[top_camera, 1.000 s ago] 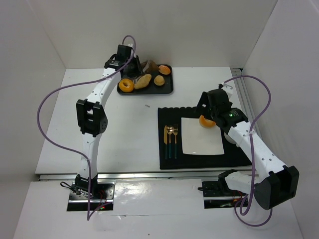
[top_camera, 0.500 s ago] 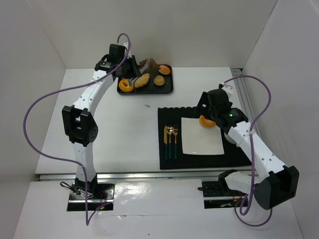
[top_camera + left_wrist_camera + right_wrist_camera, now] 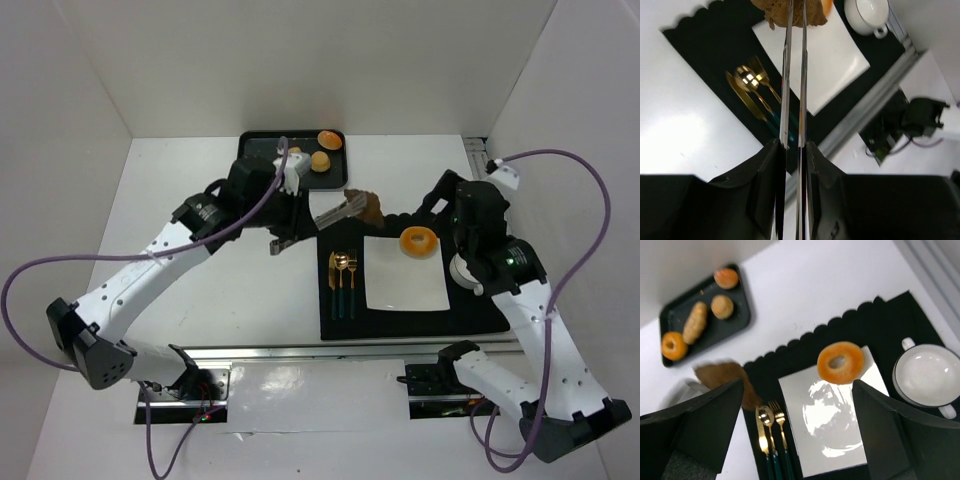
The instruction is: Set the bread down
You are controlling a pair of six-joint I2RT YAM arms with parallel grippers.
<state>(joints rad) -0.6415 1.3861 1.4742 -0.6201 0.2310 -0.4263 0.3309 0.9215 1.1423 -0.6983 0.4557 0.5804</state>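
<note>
The left gripper [image 3: 796, 6] pinches the brown bread [image 3: 365, 207] between its long thin fingers [image 3: 786, 75]. The bread hangs over the far left corner of the black mat [image 3: 480, 312], near the middle of the desk [image 3: 250, 295]. The right gripper [image 3: 797, 385] is spread wide. I think the bread should go down slowly onto the white plate [image 3: 400, 290], beside the donut [image 3: 418, 241], not on it.

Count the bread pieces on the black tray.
4: orange bun at one end, round roll beside it, long roll next, ring doughnut at the other end. Left arm hides some from above.
</note>
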